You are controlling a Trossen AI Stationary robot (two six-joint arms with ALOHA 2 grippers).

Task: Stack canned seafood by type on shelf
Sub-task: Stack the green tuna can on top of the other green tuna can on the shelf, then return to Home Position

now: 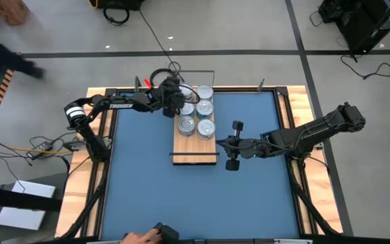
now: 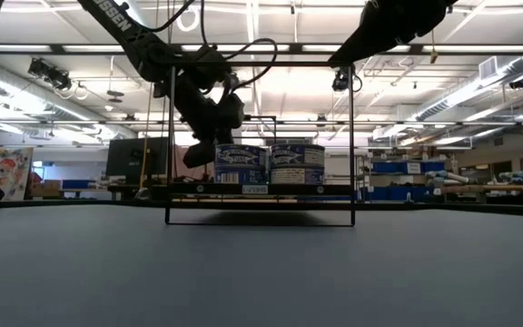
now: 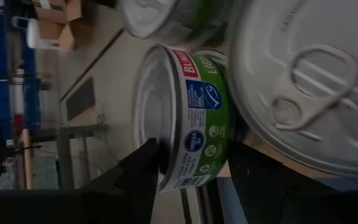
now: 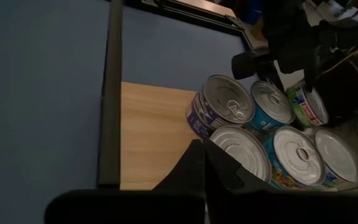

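The shelf (image 1: pixel 195 150), a light-wood board with a thin black frame (image 2: pixel 260 65), lies at the table's far edge, and several tins (image 1: pixel 200 112) stand on its far part. The right wrist view shows one with dark-blue sides (image 4: pixel 219 107) and teal-sided ones (image 4: pixel 296 155). My left gripper (image 1: pixel 175 98) reaches in from the far left and has its fingers around a green-labelled tin (image 3: pixel 194 118) at the group's far left corner. My right gripper (image 1: pixel 230 144) hovers shut beside the shelf's right edge, touching nothing. My left gripper pinches the green-labelled tin between its two fingers. One finger (image 3: pixel 143 171) is at the silver lid's rim (image 3: pixel 149 134); the other is at the opposite flat end. It slants down from the table's far left. The tin (image 4: pixel 304 106) sits tilted against its upright neighbours. Whether it rests on the board, I cannot tell.
A tin with a pull-tab lid (image 3: pixel 309 81) stands close beside the held one. The near third of the board (image 4: pixel 148 137) is bare wood. Blue table (image 1: pixel 147 190) lies on all sides but the far one. A person's hand (image 1: pixel 141 236) rests at the near edge. Cables (image 1: pixel 161 74) lie beyond the far edge.
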